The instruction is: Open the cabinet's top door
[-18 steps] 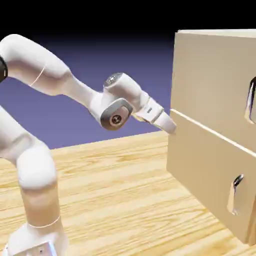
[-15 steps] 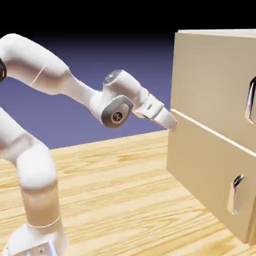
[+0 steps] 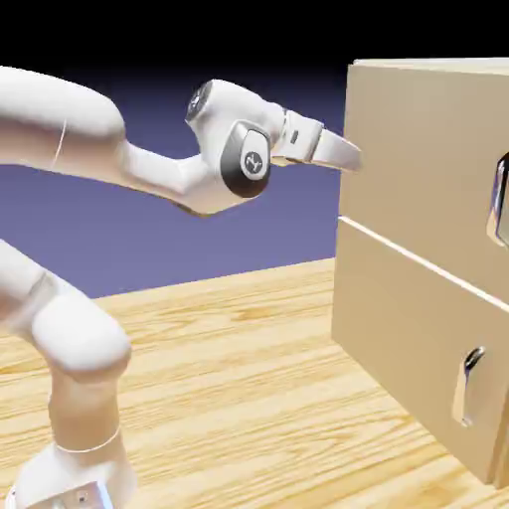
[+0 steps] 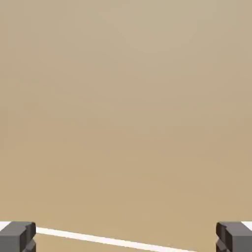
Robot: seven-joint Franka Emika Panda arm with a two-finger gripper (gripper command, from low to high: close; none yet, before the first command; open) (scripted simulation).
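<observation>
Exterior view: the closed top door [image 3: 423,159] is seen on the right, above the lower panel [image 3: 408,318], its silver handle [image 3: 500,199] at the picture's edge. In the hand view, the fingers [image 4: 126,237] are spread wide.

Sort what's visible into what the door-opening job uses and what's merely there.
Job:
- upper flat beige door panel
- its silver bar handle
- white two-finger tool

Merely there:
- lower beige panel
- light wood-grain tabletop
</observation>
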